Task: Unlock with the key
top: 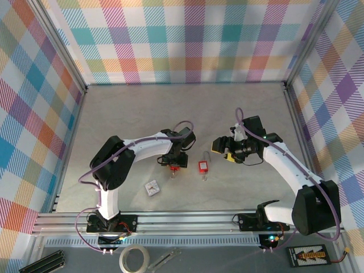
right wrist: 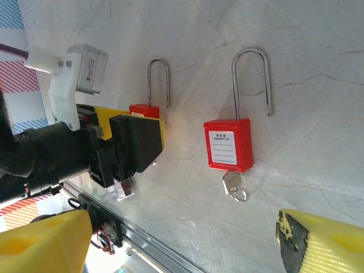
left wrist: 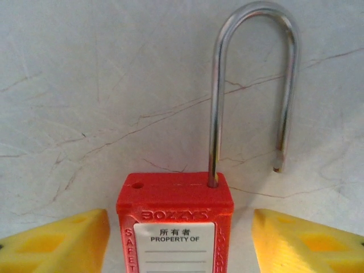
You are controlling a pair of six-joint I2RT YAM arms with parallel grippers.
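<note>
Red padlocks, two, on the desk: left padlock between the parted fingers of the left end effector; right padlock, nearby, carrying a key. Right end effector spread, empty.

Red plastic with a soft gloss on the body of the padlock, polished, mirror-bright metal on its shackle, a smooth white label like paper on the front, and matt yellow plastic on the fingers at both sides. Same red plastic and bright metal on the second padlock, with silvery metal on the key. Below everything, a pale stone-like surface, smooth and matt, with thin dark veins as in marble.
</note>
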